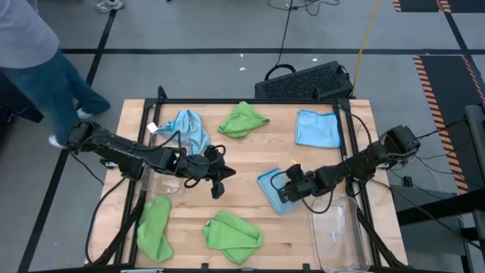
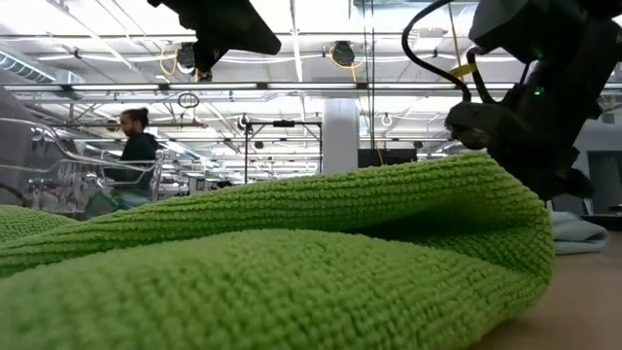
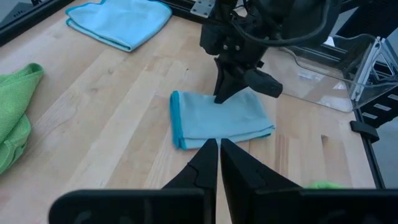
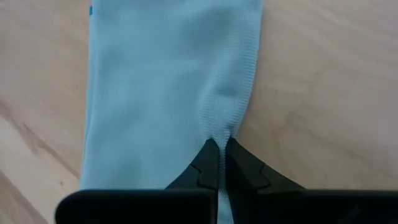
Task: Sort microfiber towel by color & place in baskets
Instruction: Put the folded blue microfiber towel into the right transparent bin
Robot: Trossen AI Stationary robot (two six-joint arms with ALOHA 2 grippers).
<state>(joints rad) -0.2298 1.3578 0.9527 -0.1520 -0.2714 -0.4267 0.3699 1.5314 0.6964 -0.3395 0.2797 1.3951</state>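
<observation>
Right gripper [image 4: 219, 144] is pinched on the edge of a folded blue towel [image 1: 271, 189] mid-table — pickup step; next it needs a lift & carry to the clear basket [image 1: 341, 233] just beside it at the near right, which looks empty. Left gripper [image 3: 219, 144] hangs clenched w/ nothing in it over the table centre — its basket [image 1: 163, 184], farther left, also looks empty.

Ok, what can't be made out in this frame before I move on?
- Low view: a green towel up close fills about the lower half of the frame, hiding most of the table.
- High view: the left basket is mostly covered by the left arm; its contents are unclear.
- Right wrist view: only the folded blue towel pinched by the right gripper shows; the basket is out of frame.
</observation>
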